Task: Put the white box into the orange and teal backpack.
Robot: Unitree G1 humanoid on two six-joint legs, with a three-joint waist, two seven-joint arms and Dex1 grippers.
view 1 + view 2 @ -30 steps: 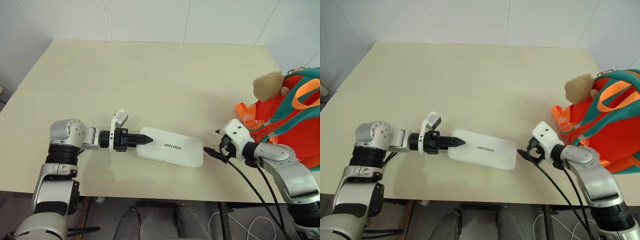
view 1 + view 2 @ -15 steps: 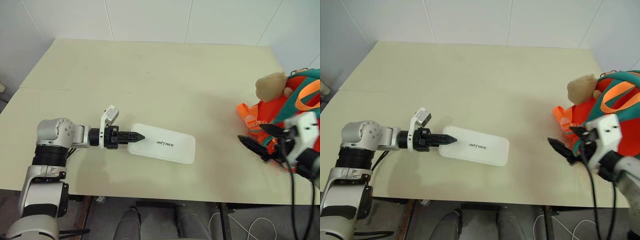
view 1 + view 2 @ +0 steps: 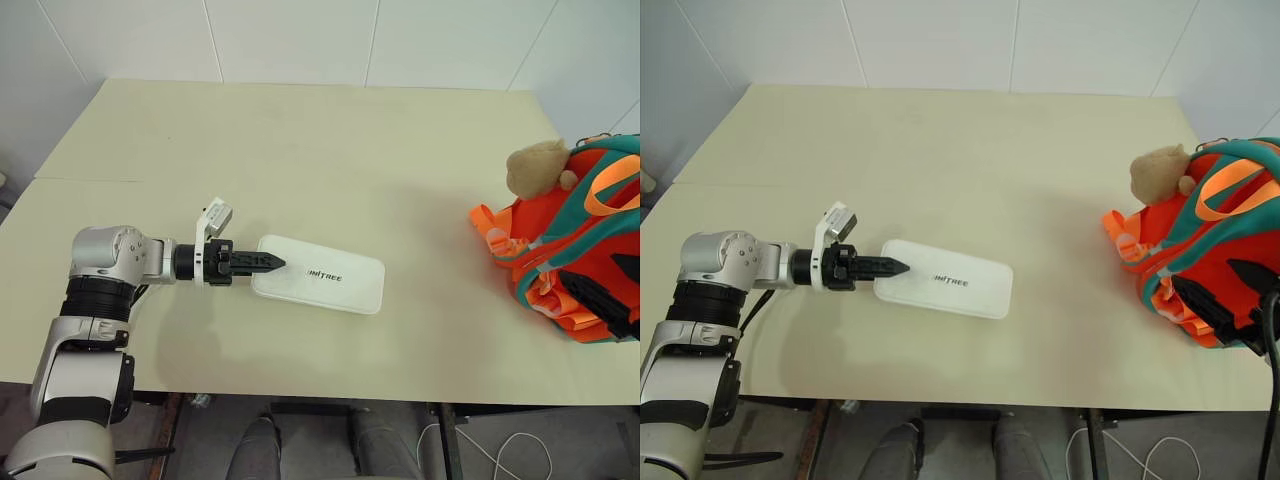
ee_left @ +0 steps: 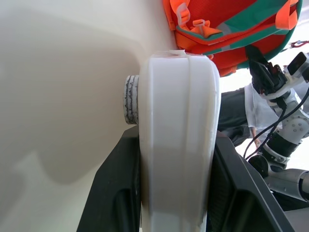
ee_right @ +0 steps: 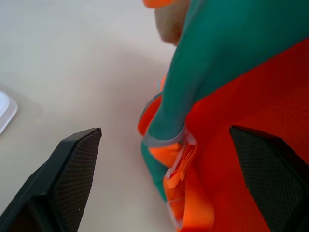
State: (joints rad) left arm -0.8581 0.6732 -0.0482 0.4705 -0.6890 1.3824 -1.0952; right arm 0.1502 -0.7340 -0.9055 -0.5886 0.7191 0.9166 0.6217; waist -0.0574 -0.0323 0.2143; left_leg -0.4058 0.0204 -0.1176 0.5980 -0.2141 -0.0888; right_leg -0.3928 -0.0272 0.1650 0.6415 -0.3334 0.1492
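Two arms have split their jobs. Head views: the left gripper (image 3: 268,263) stays clamped on the white box's (image 3: 320,288) end, well apart from the orange and teal backpack (image 3: 575,250); the right gripper (image 3: 1220,300) has swung from beside the box onto the backpack. Left wrist view: fingers (image 4: 118,193) pinch the box edgewise. Right wrist view: fingers (image 5: 67,169) spread wide, straddling a teal strap (image 5: 193,92). Likely next: gripping the bag.
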